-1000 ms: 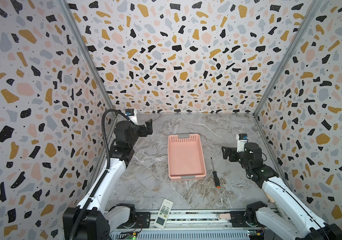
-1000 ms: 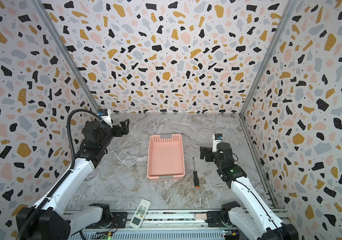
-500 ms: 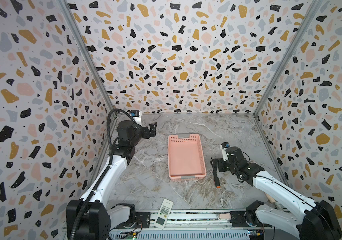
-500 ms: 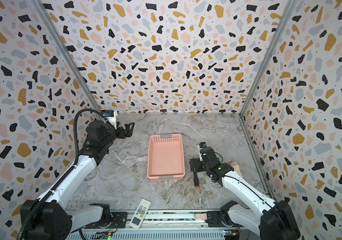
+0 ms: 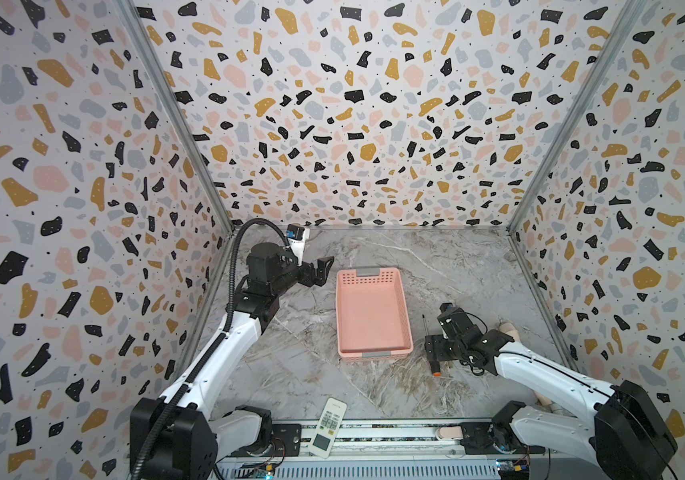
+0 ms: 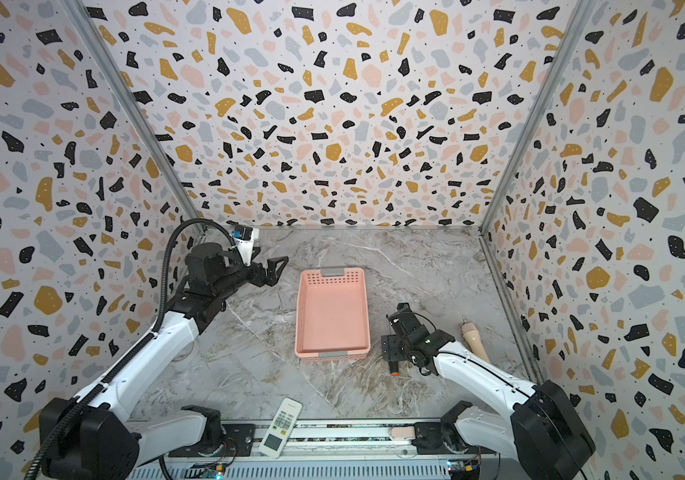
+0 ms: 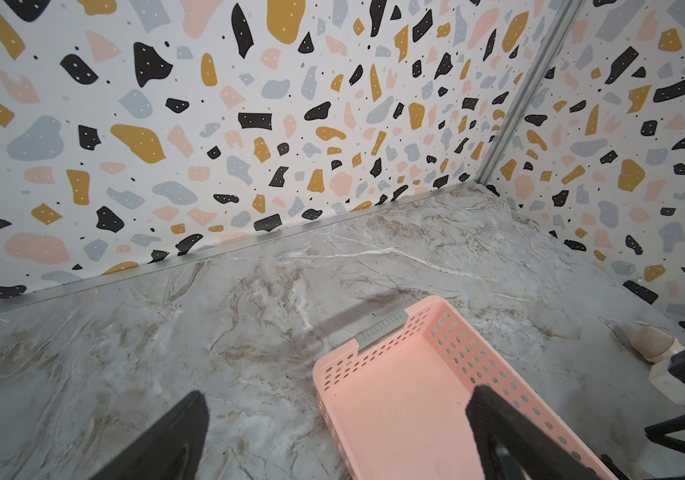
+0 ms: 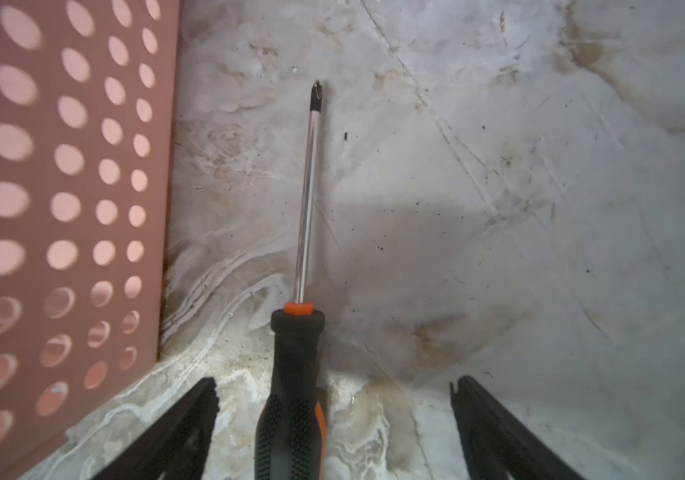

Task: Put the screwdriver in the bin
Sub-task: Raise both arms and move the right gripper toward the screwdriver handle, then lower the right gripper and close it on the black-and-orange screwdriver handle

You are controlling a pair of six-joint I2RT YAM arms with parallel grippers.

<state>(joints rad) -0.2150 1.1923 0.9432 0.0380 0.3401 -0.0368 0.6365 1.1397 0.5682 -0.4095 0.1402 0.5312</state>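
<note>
Marble worktop (image 5: 299, 374), salmon bin (image 5: 370, 316) mid-worktop, nothing in it. Left end effector (image 5: 326, 270) has edged closer, now hovering at the bin's 10 o'clock, fingers spread, nothing between them. Right end effector (image 8: 332, 379) has dropped from its raised pose to the worktop at the bin's 4 o'clock. It straddles the handle, fingers apart with gaps on both sides. So the pick-up looks imminent; no grasp yet. White remote (image 5: 328, 428) at 6 o'clock by the front rail, its print too small to read. Screwdriver (image 8: 296, 332) lies flat just beside the bin's long wall, outside it, with no branding visible.
</note>
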